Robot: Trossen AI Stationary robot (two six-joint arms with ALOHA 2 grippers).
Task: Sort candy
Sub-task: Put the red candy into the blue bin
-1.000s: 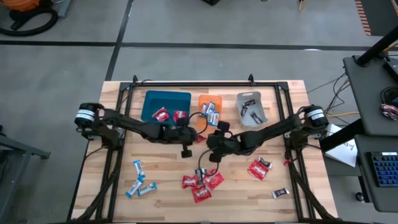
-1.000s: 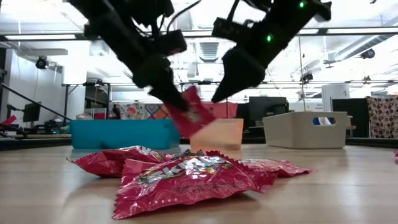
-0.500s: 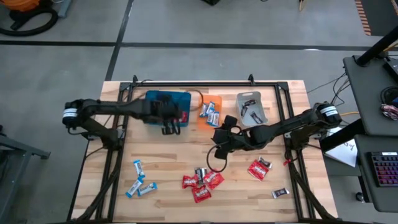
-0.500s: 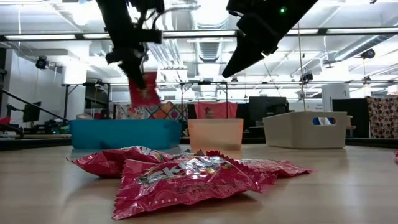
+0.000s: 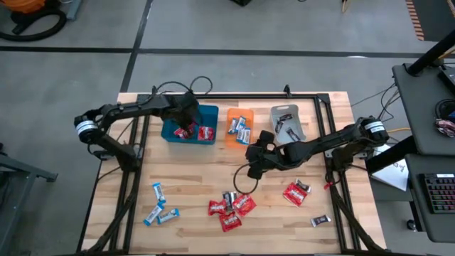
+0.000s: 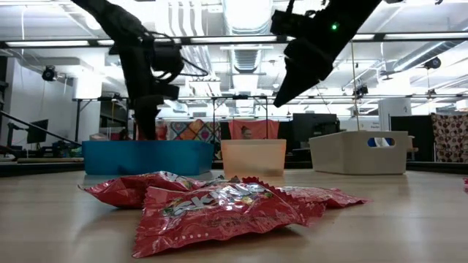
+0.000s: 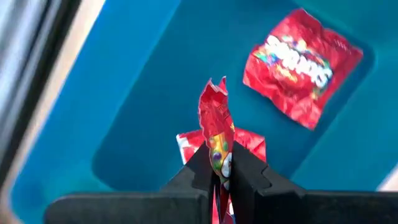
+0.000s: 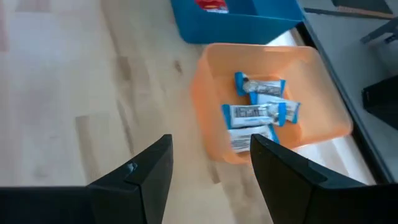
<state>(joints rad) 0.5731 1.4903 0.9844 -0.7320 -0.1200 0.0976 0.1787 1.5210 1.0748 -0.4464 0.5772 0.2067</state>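
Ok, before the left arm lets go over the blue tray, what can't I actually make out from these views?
- Low view: the blue tray wall hides its contents and the held red candy.
- High view: the left gripper covers part of the tray; the count of reds there is unclear.
- Left wrist view: a red wrapper behind the shut jaws is mostly hidden.
- High view: contents of the grey tray are too small to identify.
- Low view: the red pile blocks candies behind it.
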